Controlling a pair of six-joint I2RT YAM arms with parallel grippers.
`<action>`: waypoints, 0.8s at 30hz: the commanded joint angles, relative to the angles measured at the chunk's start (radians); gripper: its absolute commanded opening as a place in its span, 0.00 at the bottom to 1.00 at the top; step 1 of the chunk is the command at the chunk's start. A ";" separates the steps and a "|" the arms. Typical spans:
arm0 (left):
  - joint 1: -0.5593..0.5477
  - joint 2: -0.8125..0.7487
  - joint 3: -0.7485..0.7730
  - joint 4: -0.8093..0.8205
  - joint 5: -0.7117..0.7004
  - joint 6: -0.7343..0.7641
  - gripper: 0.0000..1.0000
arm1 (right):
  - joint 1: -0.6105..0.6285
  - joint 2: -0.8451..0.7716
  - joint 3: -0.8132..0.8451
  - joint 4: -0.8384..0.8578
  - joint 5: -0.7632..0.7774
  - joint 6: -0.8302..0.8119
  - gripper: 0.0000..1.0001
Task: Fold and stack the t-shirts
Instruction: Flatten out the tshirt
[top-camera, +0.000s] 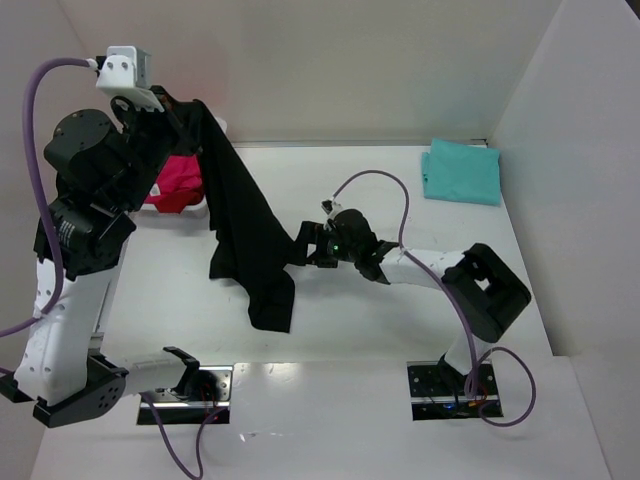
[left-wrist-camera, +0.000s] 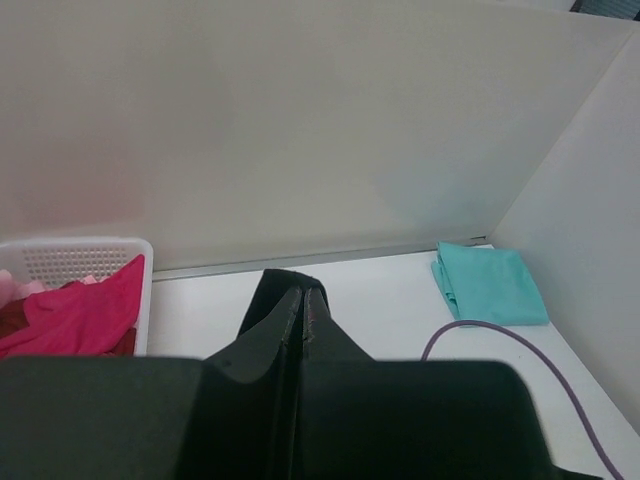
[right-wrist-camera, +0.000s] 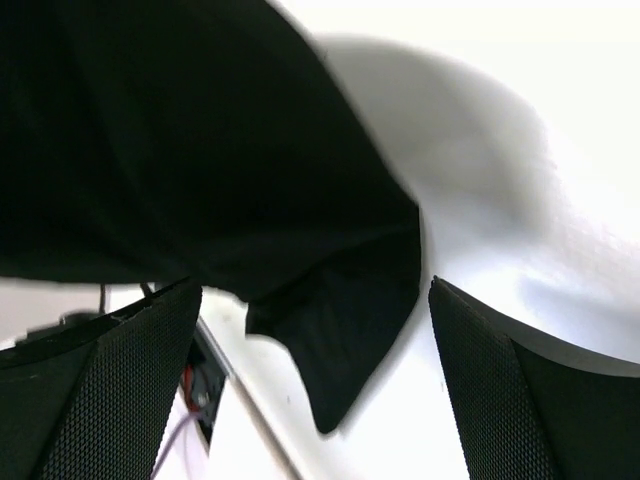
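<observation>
The black t-shirt (top-camera: 245, 235) hangs in a long drape from my raised left gripper (top-camera: 172, 100) down to the table, with its lower end lying crumpled there. In the left wrist view the left gripper (left-wrist-camera: 303, 297) is shut on a fold of the black t-shirt (left-wrist-camera: 283, 279). My right gripper (top-camera: 302, 247) is low over the table at the shirt's right edge, open. In the right wrist view the black t-shirt (right-wrist-camera: 200, 150) hangs in front of the right gripper (right-wrist-camera: 315, 385), and a corner of it dips between the fingers, which do not touch it. A teal t-shirt (top-camera: 460, 170) lies folded at the back right. A magenta-pink t-shirt (top-camera: 175, 185) sits in the basket.
The white lattice basket (left-wrist-camera: 80, 262) stands at the back left against the wall. White walls close in the table at the back and right. A purple cable (top-camera: 375, 180) loops above the right arm. The arm bases (top-camera: 450, 385) sit at the near edge.
</observation>
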 joint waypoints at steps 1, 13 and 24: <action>-0.001 -0.043 -0.002 0.073 0.039 -0.041 0.00 | 0.011 0.095 0.055 0.218 0.049 0.057 1.00; -0.001 -0.083 -0.039 0.082 0.068 -0.059 0.00 | 0.046 0.166 0.171 0.328 0.190 0.075 0.32; -0.001 -0.125 -0.060 0.073 0.031 -0.059 0.00 | 0.046 0.070 0.198 0.218 0.306 0.040 0.00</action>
